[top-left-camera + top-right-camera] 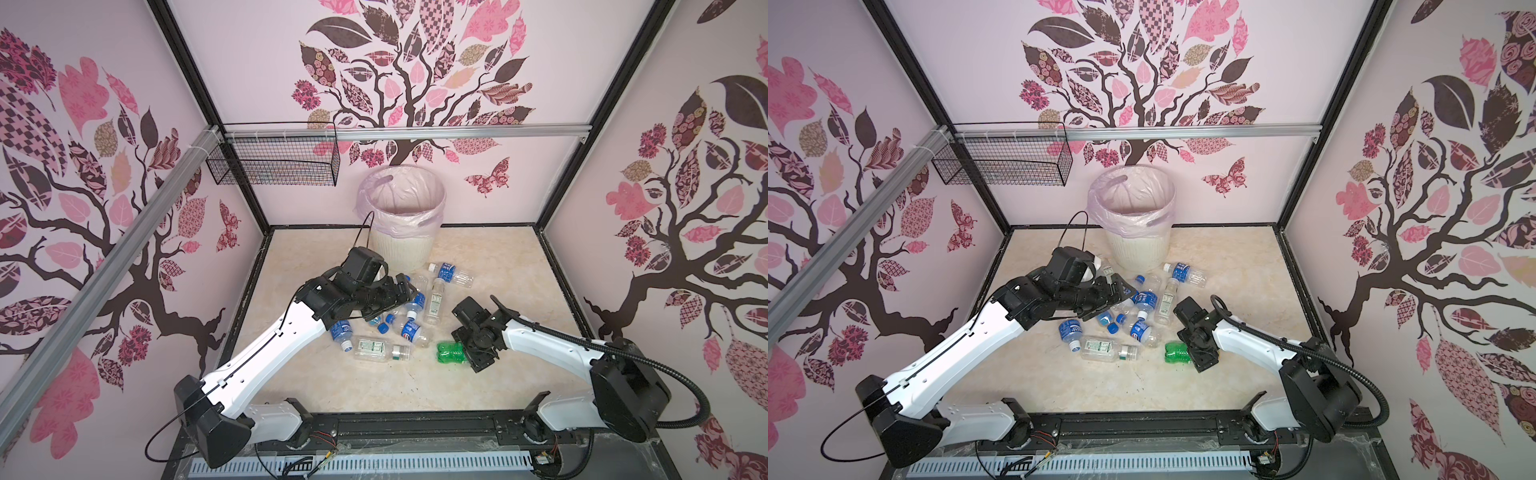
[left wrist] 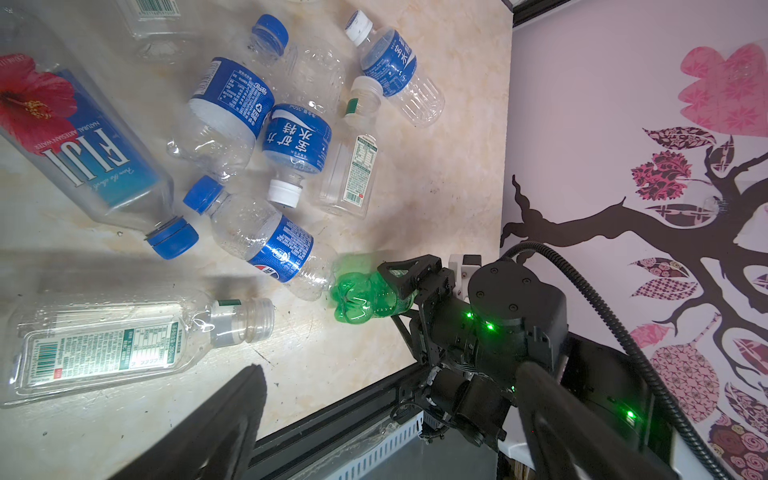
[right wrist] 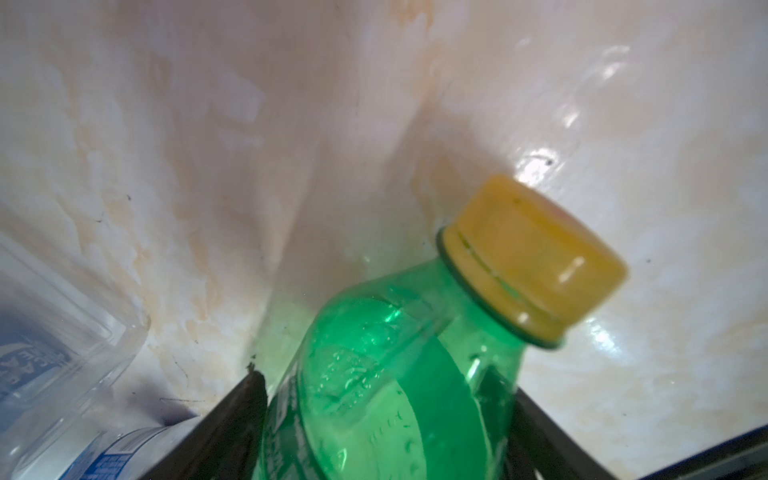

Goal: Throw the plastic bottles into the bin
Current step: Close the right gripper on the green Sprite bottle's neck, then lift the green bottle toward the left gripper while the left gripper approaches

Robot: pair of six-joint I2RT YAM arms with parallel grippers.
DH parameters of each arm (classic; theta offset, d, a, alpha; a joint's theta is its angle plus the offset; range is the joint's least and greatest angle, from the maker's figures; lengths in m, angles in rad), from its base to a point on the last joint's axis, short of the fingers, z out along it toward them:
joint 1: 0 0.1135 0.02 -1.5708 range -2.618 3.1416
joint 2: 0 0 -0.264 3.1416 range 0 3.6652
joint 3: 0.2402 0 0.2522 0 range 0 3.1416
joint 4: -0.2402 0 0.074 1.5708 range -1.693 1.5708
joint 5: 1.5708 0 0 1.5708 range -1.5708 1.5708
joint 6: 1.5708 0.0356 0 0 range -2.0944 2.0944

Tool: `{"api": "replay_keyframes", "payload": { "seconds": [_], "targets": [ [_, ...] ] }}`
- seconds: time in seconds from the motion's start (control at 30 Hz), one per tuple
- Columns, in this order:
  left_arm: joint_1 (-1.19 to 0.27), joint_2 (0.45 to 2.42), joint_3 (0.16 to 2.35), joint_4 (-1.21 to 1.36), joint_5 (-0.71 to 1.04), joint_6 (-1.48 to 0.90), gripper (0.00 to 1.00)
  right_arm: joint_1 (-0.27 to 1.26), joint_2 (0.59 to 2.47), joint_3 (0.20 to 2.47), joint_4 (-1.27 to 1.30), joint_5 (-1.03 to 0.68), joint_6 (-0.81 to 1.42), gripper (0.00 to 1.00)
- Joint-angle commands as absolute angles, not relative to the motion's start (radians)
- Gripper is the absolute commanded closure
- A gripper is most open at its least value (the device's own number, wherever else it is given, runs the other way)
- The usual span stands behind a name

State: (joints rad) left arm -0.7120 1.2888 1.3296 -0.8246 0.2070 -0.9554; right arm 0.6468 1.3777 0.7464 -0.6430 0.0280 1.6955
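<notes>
Step in hand, as I read it: the right arm's pick of the green bottle. It lies on its side on the counter, well in front of the bin, toward the right arm's side.

The right gripper straddles the bottle's shoulder just below the yellow cap, with a finger against each side. Can't tell if it's truly clamped.

To do it well:
- Thin PET will probably crush, so squeeze only until it stops slipping.
- Its base touches the Pepsi-logo bottle. Lift straight up first or that one likely rolls.
- The left arm sits between this bottle and the bin, so go over it or wait.
- Let go above the middle of the bin mouth. The pink bag liner overhangs the rim and could catch a low drop.

Labels, working toward the bin:
- Green bottle: label print is unreadable.
- White-labelled clear bottle: barcode and nutrition table, small print unreadable.
- Pepsi-logo bottle: blue label with the Pepsi globe.
- FIJI bottle: "FIJI", "NATURAL ARTESIAN WATER", red hibiscus.
- Blue-labelled bottle: Chinese characters that look like 宝矿力水特, plus "350ml".

The left gripper has its jaws wide apart and holds nothing. It hovers over the bottle pile just in front of the bin.

No bottle is visible inside the bin. The wire mesh basket hangs up beside it and is not the target.
</notes>
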Motion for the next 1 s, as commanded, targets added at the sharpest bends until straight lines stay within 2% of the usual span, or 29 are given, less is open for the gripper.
{"api": "replay_keyframes", "payload": {
  "seconds": [0.0,0.33,0.5,0.73,0.97],
  "targets": [
    [-0.707,1.257,1.303,-0.831,0.2,-0.937,0.03,0.653,1.406,0.771,-0.661,0.083,1.691,0.23],
    [-0.707,1.228,1.275,-0.827,0.213,-0.942,0.03,0.643,1.422,0.776,-0.636,0.14,1.673,0.38],
    [-0.707,1.237,1.259,-0.775,0.188,-0.929,0.03,0.598,1.427,0.794,-0.611,0.145,1.578,0.43],
    [-0.711,1.352,1.343,-0.739,0.217,-0.865,0.03,0.456,1.39,0.911,-0.623,0.123,1.279,0.49],
    [-0.718,1.457,1.439,-0.73,0.225,-0.778,0.03,0.448,1.403,1.152,-0.634,0.141,1.009,0.49]
  ]
}}
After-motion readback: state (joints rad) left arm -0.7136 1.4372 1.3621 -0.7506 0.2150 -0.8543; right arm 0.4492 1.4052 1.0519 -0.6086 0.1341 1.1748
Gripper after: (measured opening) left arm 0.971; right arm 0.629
